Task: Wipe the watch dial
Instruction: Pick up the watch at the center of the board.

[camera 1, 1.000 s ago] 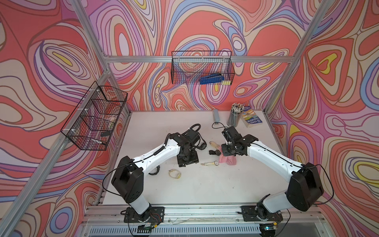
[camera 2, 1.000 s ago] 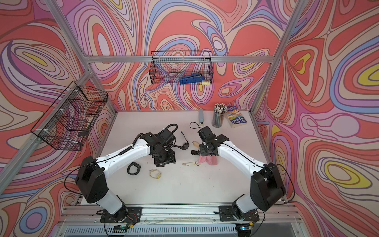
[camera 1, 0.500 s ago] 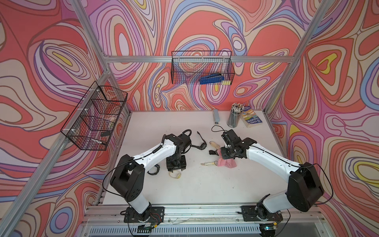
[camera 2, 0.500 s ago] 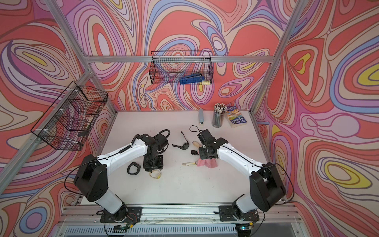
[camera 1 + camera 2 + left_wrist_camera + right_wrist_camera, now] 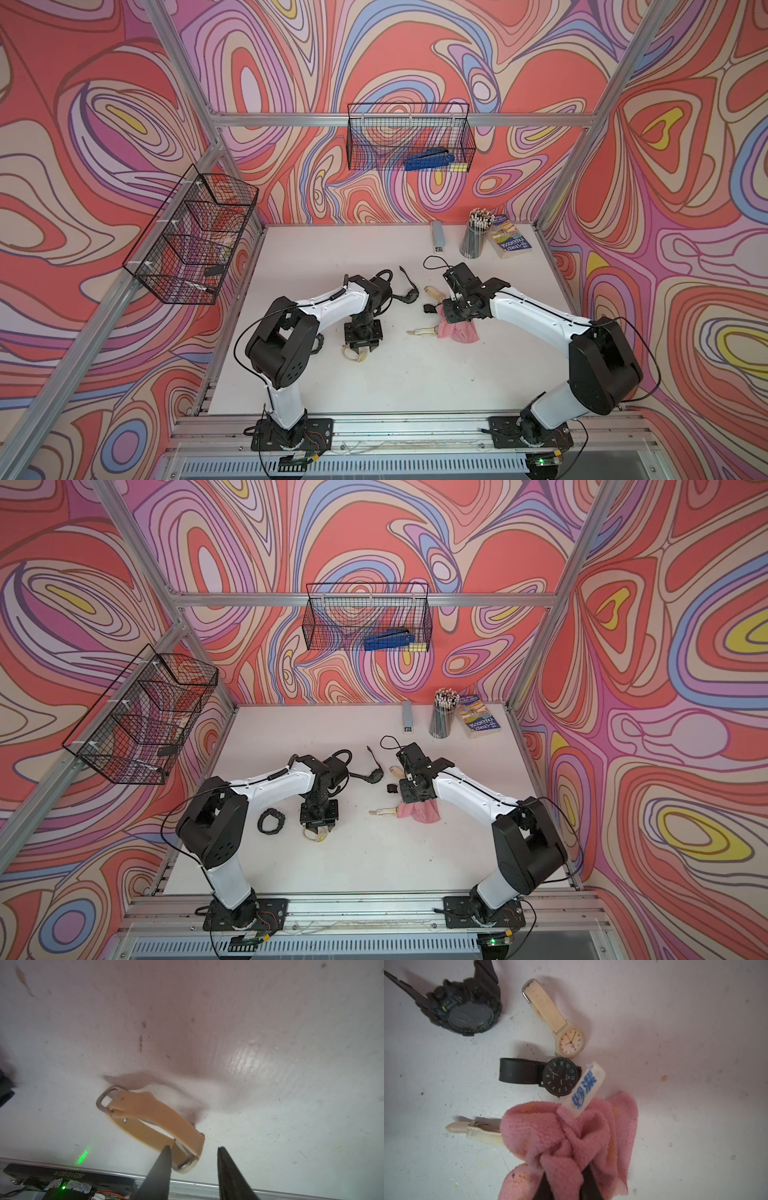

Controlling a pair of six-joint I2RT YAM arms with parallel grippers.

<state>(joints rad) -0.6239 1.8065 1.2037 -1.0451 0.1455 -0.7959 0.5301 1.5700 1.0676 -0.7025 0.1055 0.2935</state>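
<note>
I see a pink cloth, its white tag lettered blue. The black watch has pale numerals, the cream watch a cream dial. Walls swirl red, lilac and blue.

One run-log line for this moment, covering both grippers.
left gripper: open, straddling tan watch | right gripper: shut on pink cloth | cloth: covering cream-strap watch, dial hidden

Spine of book: "STOREY TREEHOUSE"; the number before it is unclear.
white tag on pink cloth: blue Chinese characters.
black watch dial: hour numerals, with 12, 11 and 10 clear; brand illegible.
cream watch dial: small hour numerals.
black bar: "JG251018019", upside down.
</note>
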